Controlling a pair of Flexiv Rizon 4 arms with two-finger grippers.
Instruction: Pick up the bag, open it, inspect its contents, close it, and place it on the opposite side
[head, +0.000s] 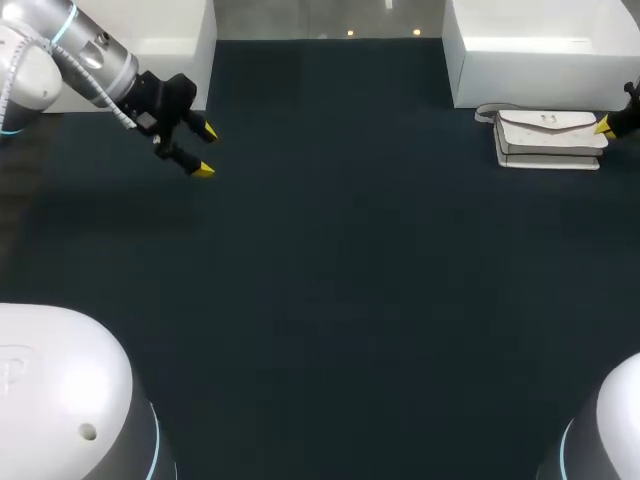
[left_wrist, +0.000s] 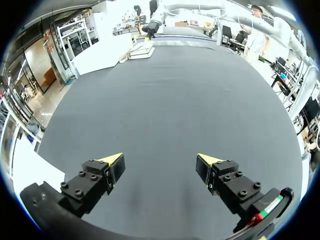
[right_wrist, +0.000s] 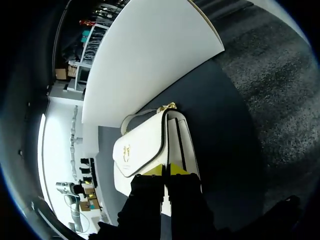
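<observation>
A white handbag (head: 550, 140) with a flap and a gold clasp lies flat at the table's far right, just in front of a white box. My right gripper (head: 606, 127) comes in from the right edge and sits at the bag's right end. In the right wrist view its yellow tips (right_wrist: 165, 170) are pressed together on the near edge of the bag (right_wrist: 145, 145), with the flap's rim running in between them. My left gripper (head: 205, 150) hangs open over the far left of the table, nothing between its fingers (left_wrist: 160, 161). From there the bag (left_wrist: 141, 49) is small and far ahead.
A white box (head: 545, 50) stands at the back right, right behind the bag. Another white box (head: 150, 40) stands at the back left, behind my left arm. The dark mat (head: 340, 280) covers the table between them.
</observation>
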